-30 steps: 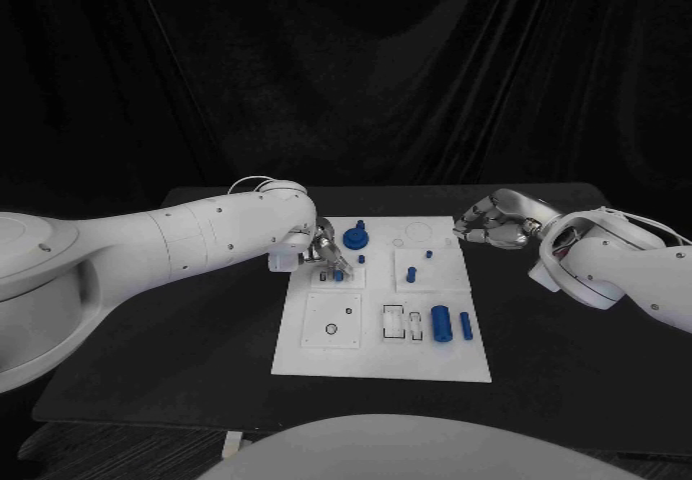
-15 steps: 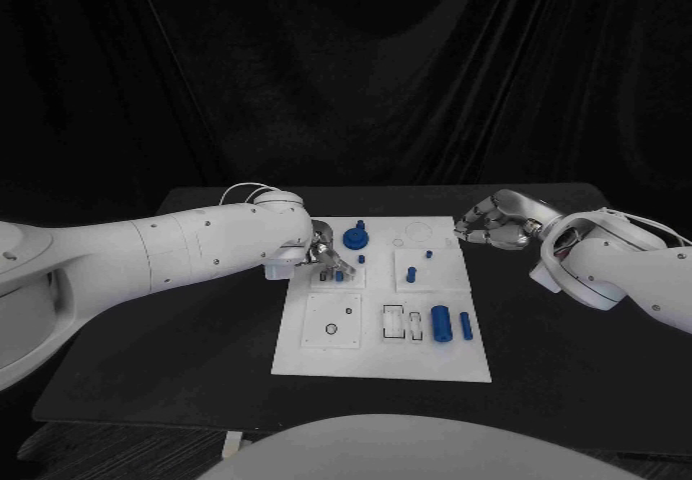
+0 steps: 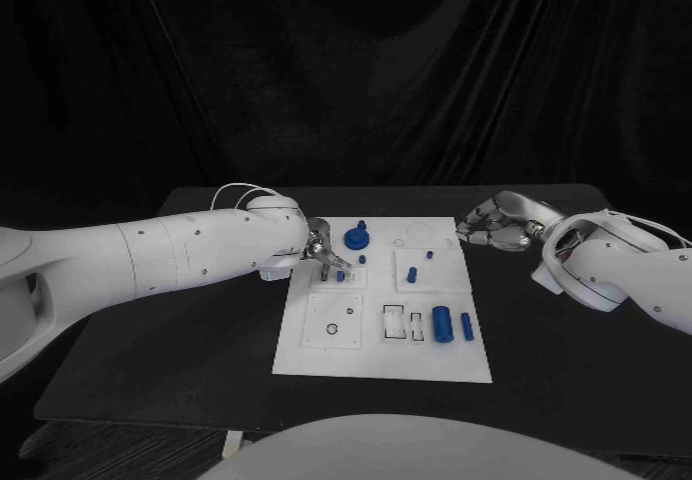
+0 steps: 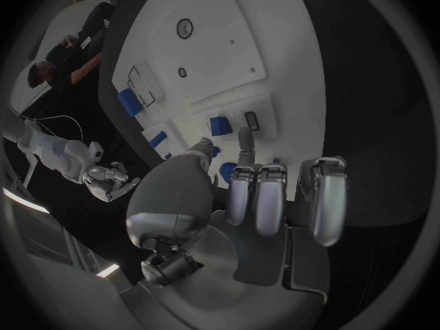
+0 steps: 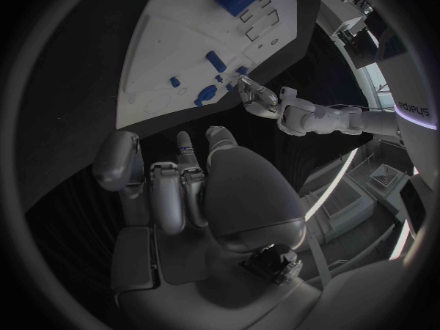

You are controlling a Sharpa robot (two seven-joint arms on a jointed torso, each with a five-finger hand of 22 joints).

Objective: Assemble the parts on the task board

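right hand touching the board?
Apart. Head view: the right hand hangs beyond the white board's far right corner, with its fingertips in the air by the board's edge.

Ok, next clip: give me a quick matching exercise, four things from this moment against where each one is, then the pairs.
Things:
1. left hand
2. right hand
3. large blue cylinder
4. round blue part

Places:
A. lying on the task board at its near right
B. off the board, over the black table by the far right corner
C. over the board's far left area
D. on the board's far part, beside the left hand

Pairs: 1-C, 2-B, 3-A, 4-D
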